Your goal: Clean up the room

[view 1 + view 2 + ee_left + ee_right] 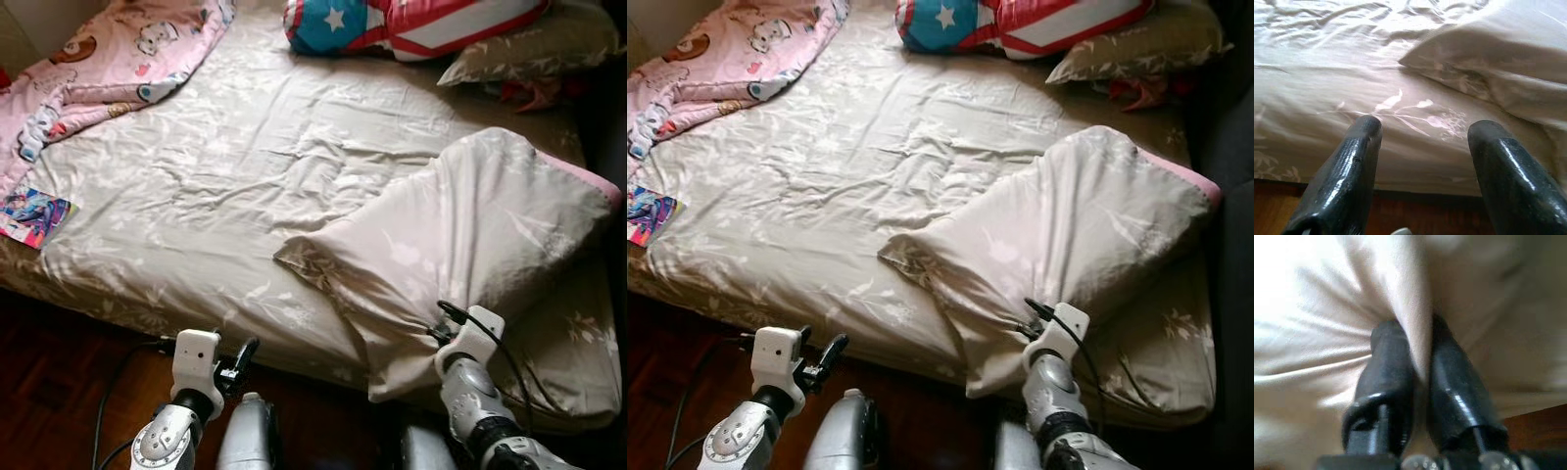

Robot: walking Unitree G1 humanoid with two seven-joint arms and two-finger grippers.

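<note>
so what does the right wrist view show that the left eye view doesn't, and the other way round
The right wrist view shows the right gripper close up: its two black fingers are pinched on a fold of the beige blanket.

The left eye view takes in the bed, the pink blanket, the flag pillow, a colourful booklet and the left gripper high over the dark floor.

Both show the beige blanket and some wooden floor.
</note>
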